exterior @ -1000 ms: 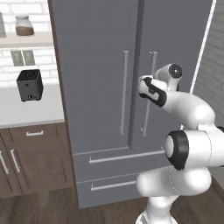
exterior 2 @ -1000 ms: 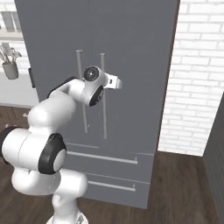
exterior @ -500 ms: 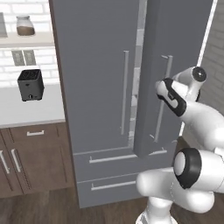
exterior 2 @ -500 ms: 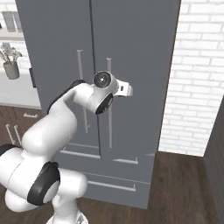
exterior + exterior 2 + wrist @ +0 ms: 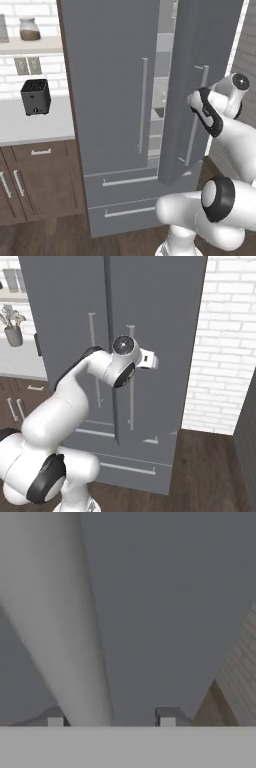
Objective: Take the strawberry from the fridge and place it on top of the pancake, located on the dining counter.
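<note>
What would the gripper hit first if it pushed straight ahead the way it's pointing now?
Most likely the right door of the fridge. The hand view looks along the gripper at that door's bar handle between the fingertips, grey panel behind it.

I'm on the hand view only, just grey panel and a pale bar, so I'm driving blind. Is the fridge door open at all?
Observer: Yes. From the left base view, the fridge's right door stands partly open, hinged on its right.
Operator: Anything visible inside?
Observer: Pale shelves show through the gap; I can't tell what they hold.
Operator: Where is my gripper on that door?
Observer: The gripper is at the upper half of the door's bar handle.
</note>
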